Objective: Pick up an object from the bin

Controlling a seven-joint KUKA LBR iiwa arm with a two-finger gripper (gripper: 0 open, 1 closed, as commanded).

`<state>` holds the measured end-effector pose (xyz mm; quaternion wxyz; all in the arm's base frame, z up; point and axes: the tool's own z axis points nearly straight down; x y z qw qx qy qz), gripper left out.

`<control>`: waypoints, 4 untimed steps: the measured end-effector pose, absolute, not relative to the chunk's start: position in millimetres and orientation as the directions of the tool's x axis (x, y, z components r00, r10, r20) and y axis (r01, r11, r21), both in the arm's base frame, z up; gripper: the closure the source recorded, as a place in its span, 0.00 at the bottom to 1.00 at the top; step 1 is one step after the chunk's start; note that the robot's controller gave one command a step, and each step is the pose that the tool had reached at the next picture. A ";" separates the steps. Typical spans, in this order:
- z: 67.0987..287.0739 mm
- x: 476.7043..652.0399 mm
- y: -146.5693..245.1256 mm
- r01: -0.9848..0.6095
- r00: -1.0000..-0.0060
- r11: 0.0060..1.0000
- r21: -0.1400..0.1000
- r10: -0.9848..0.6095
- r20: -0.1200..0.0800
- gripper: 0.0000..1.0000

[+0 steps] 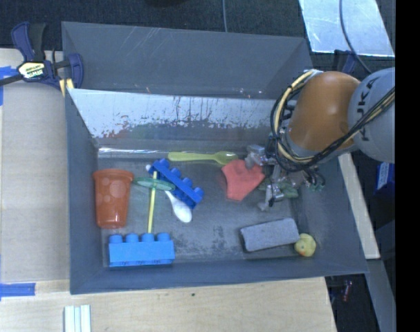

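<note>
Bin: grey metal, small things loose on its floor.
Front: blue brick at left; grey block and yellow ball at right.
Middle: orange cup at left; red lump right of centre.
Pincer: mine, low, just beside the red lump's right edge; released or clenched, I cannot tell.
Back: yellow spoon.

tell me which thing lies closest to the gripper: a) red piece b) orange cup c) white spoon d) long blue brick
a: the red piece lies right next to the gripper, while the orange cup and the long blue brick sit far off toward the view's left.
</note>
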<state>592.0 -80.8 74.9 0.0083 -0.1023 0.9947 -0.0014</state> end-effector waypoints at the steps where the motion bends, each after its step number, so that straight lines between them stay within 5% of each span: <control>1: 72.3 607.6 -76.2 0.041 -0.999 0.999 -0.002 0.041 -0.016 0.00; 2: 70.9 623.2 -94.5 -0.138 -0.990 0.990 0.000 -0.138 -0.019 1.00; 3: 70.9 623.2 -94.5 -0.138 -0.990 0.990 0.000 -0.138 -0.019 1.00; 4: 130.3 611.9 -89.0 -0.146 -0.989 0.989 0.000 -0.146 -0.014 1.00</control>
